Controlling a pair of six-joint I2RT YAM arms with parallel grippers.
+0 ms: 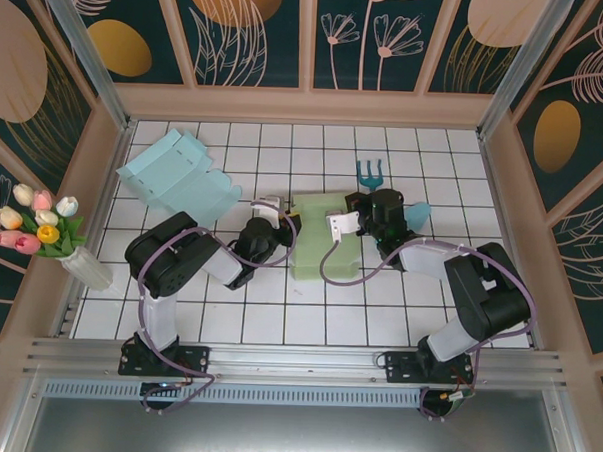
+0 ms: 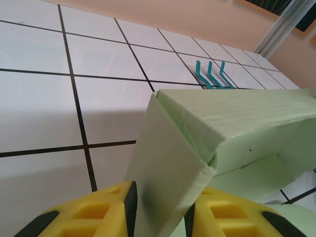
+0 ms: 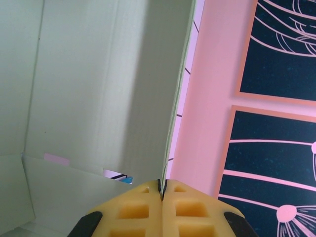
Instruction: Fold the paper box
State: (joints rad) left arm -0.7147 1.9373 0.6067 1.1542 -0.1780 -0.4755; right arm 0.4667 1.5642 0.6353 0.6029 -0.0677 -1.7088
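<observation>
Paper box [image 1: 326, 237] sits in the middle of the white table [image 1: 277, 325], between my two claws. It is pale green and half folded, with some walls partly up.

My left claw [image 2: 160, 210] is part open around a wall on the left side of the box. The wall stands between my yellow fingers [image 2: 98, 212]. My right claw [image 3: 162, 190] is squeezed tight on the thin edge of a wall on the right side.

I think the box is very light and bendy. The paper looks thin, so a hard pull could tear it or crush a corner. It looks smooth too, so it may slip if I squeeze too softly. The best places to hold, I think, are the flat walls close to the fold lines, not the loose corners.

I see no words, names or stickers on the box. A blue flat box [image 1: 179, 176] lies far left, and I can read no writing on it either.
</observation>
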